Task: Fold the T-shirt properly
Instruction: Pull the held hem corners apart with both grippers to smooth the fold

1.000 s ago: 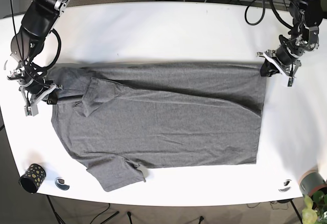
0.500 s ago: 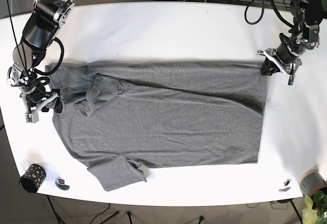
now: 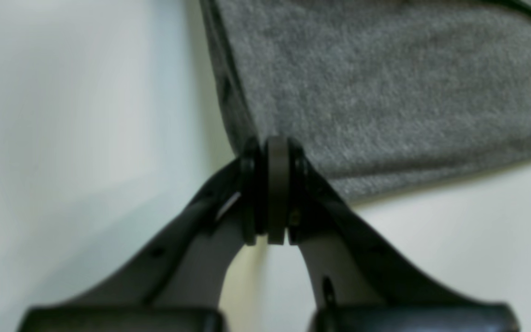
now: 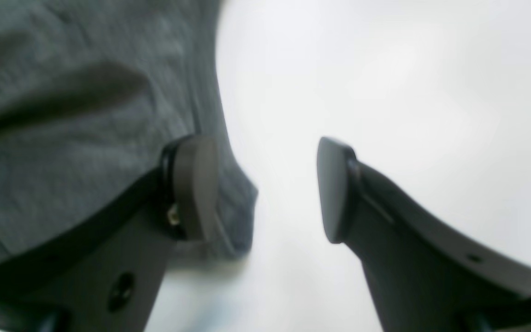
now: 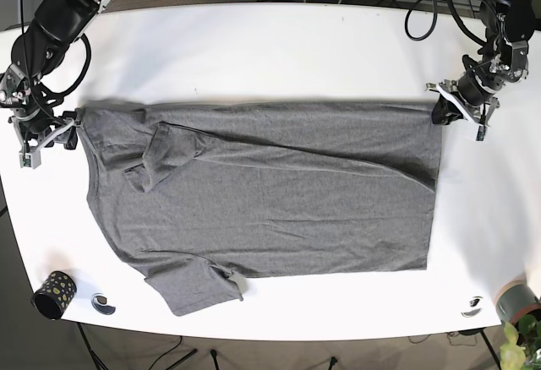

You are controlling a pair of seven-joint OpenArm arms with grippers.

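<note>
The grey T-shirt point(image 5: 270, 193) shows no readable writing; left gripper point(image 3: 277, 189) jaws clamp its corner, right gripper point(image 4: 265, 189) jaws stand apart.

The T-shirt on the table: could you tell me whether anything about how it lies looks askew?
Yes. On the T-shirt, the upper sleeve is folded in over the body, while the lower sleeve splays outward, its tip curled.

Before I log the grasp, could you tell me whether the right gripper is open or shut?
Open. In the right wrist view the right gripper shows a clear gap between its fingers, with the T-shirt edge beside one finger, not clamped.
</note>
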